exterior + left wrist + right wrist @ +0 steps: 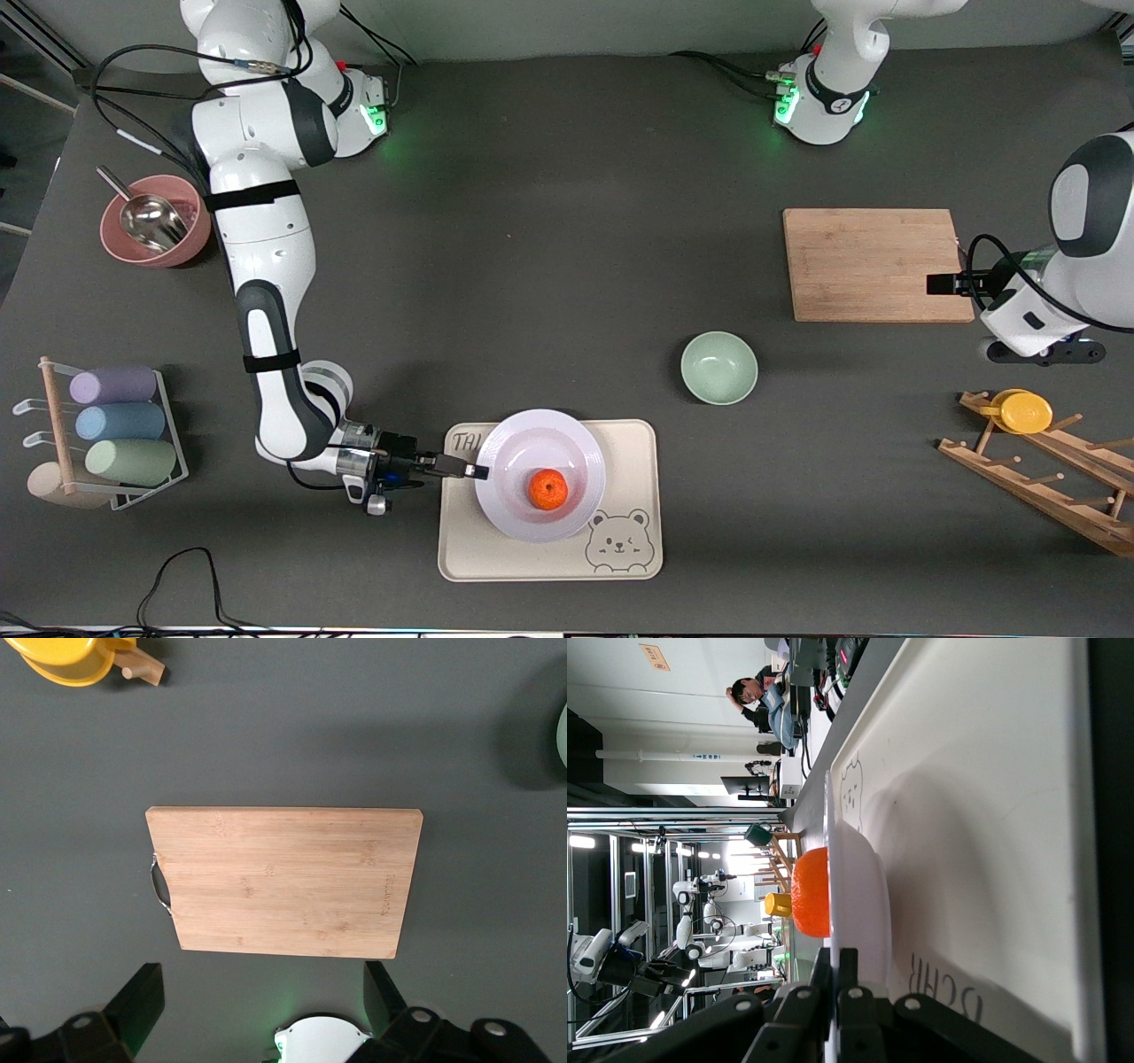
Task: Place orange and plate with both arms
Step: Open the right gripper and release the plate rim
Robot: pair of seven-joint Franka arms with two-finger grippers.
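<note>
The white plate (518, 518) is held just above the cream bear-printed tray (633, 461) near the front camera. The orange (548, 489) sits in the plate's centre. My right gripper (469, 470) is shut on the plate's rim at the side toward the right arm's end. In the right wrist view the fingers (849, 958) pinch the plate (864, 895) edge, with the orange (812, 892) in it and the tray (983, 815) under it. My left gripper (948, 283) waits open and empty in the air beside the cutting board, as its wrist view shows (261, 992).
A wooden cutting board (875, 264) (283, 879) lies toward the left arm's end. A mint-green bowl (718, 367) stands between it and the tray. A wooden rack with a yellow cup (1026, 411) and a pink bowl with a scoop (155, 221) stand at the table's ends.
</note>
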